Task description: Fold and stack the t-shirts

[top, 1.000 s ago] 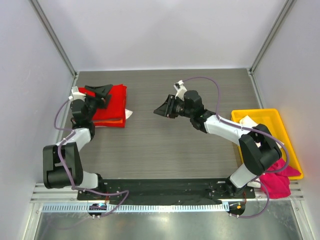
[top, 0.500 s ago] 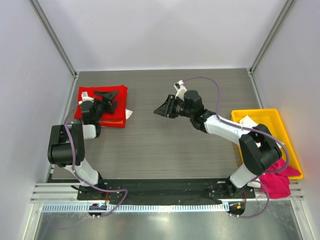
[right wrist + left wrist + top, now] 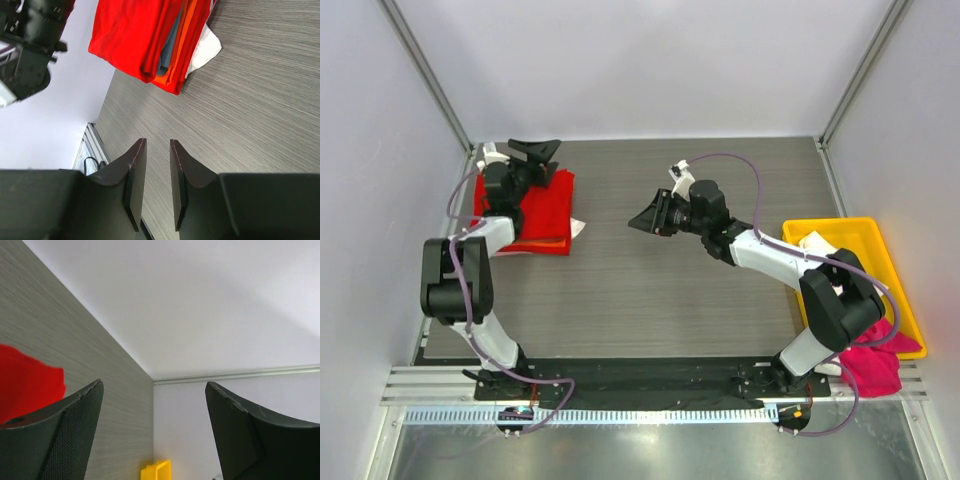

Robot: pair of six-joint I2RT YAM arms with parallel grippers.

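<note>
Red t-shirt (image 3: 535,208) topping folded stack (image 3: 175,60), left tool (image 3: 154,383) spread wide, empty

I see my left arm (image 3: 450,285) and right arm (image 3: 770,257) built alike: black joint housings, glossy white link shells, a looping purple cable (image 3: 722,156), left gripper (image 3: 536,150) and right gripper (image 3: 642,218) bearing broad black wedge fingers (image 3: 70,435), the left's pads finely dimpled.

Grey wood-grain table (image 3: 650,300); plain pale walls (image 3: 650,60) on three sides; metal corner posts (image 3: 425,75); even light.
</note>
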